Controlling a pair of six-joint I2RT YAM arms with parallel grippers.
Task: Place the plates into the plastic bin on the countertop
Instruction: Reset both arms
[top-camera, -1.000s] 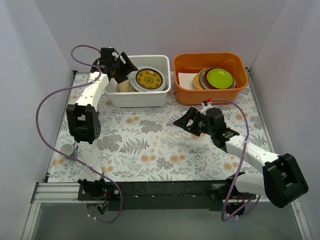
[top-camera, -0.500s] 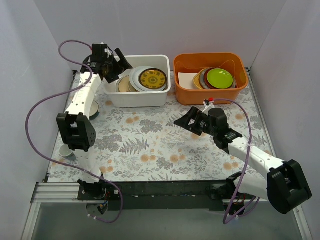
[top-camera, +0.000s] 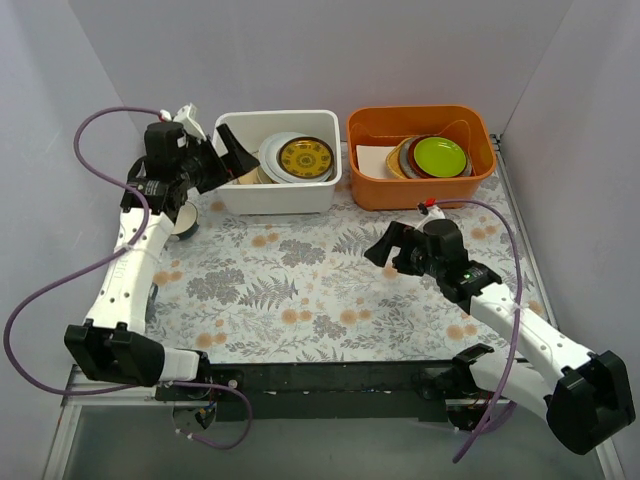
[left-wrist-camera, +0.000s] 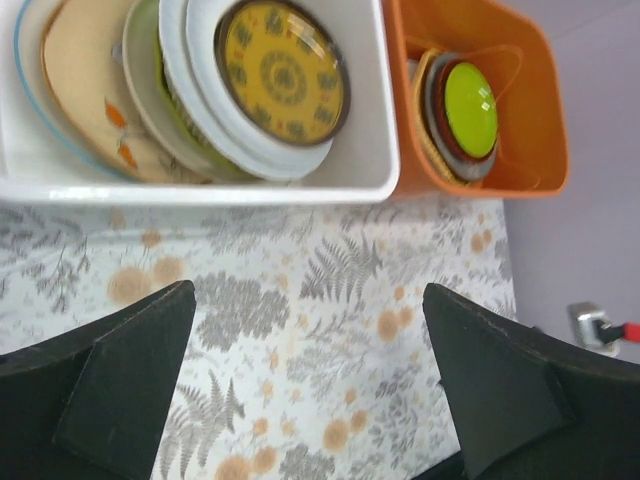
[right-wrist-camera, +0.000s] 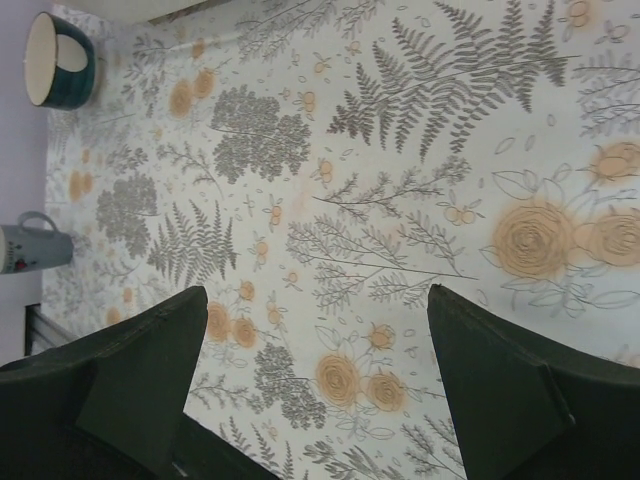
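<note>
Fern-and-flower cloth covers the countertop (top-camera: 300, 290), which plain pale walls (top-camera: 330, 50) close in on three sides. At its far edge stands the plastic bin (top-camera: 275, 195), white, with the plates (top-camera: 285, 160) inside it, leaning and overlapping one another from left to right. A yellow patterned plate (left-wrist-camera: 283, 72) lies foremost on the white ones. A beige plate (left-wrist-camera: 85, 85) with small orange marks sits at the bin's left end.

The left gripper (top-camera: 235, 158) hangs at the bin's left end, and in the top view its dark fingers cover part of that end. Its jaws stand wide apart with nothing between them. Its wrist camera looks down over the bin's near rim onto the cloth.

Just beside the bin on the right sits an orange tub (top-camera: 420, 188), holding a separate stack topped by a lime-green plate (top-camera: 440, 155). In front of that tub, well apart from the bin, the right gripper (top-camera: 385, 243) hovers over bare cloth, jaws spread and empty.

A teal cup (top-camera: 183, 222) stands near the left edge, partly hidden by the left arm. A grey mug (right-wrist-camera: 35, 245) shows further along that edge in the right wrist view. Purple cable (top-camera: 60, 290) loops out from each arm.
</note>
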